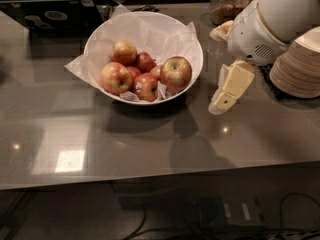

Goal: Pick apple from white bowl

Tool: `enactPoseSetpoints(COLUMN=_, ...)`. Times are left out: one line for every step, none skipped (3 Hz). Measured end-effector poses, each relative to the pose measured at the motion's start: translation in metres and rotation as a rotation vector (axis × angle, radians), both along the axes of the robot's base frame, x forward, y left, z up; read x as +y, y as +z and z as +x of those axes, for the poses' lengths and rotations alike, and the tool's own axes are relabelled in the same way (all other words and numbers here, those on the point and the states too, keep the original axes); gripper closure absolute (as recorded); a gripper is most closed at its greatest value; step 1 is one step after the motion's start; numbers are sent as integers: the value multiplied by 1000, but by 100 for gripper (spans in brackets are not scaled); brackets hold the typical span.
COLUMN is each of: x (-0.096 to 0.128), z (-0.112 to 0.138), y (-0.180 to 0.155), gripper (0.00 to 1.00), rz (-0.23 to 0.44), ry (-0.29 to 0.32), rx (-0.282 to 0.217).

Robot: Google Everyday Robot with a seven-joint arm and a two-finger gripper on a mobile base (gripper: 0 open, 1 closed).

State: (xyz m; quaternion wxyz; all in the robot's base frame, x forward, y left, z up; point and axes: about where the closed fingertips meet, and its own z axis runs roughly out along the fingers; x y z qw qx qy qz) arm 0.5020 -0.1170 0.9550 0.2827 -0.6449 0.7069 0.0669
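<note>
The white bowl, lined with crinkled white paper, stands on the grey counter at the back centre. It holds several apples. The apple, the largest, red with a yellow-green patch at its stem dimple, lies at the bowl's right side. A smaller dark-red apple with a sticker lies to its left, and a yellow-orange apple lies further left. My gripper, cream-coloured, hangs just right of the bowl, pointing down-left above the counter, apart from the bowl and the apple, with nothing seen in it.
A stack of beige paper plates stands at the right, behind my arm. A glass jar is at the back right. A dark tray lies at the back left. The counter's front edge runs across below.
</note>
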Motion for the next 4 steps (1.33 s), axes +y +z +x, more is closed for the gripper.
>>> enactPoseSetpoints(x=18, z=13, y=-10, gripper=0, rz=-17, ry=12, rx=-15)
enactPoseSetpoints(x=32, z=24, y=-16, gripper=4, rz=-34, ry=24, rx=-27)
enactPoseSetpoints(x=40, z=31, y=-19, gripper=3, rz=-39, ry=32, rx=-36)
enactPoseSetpoints(x=41, z=33, y=-19, gripper=6, rz=-37, ry=33, rx=-42)
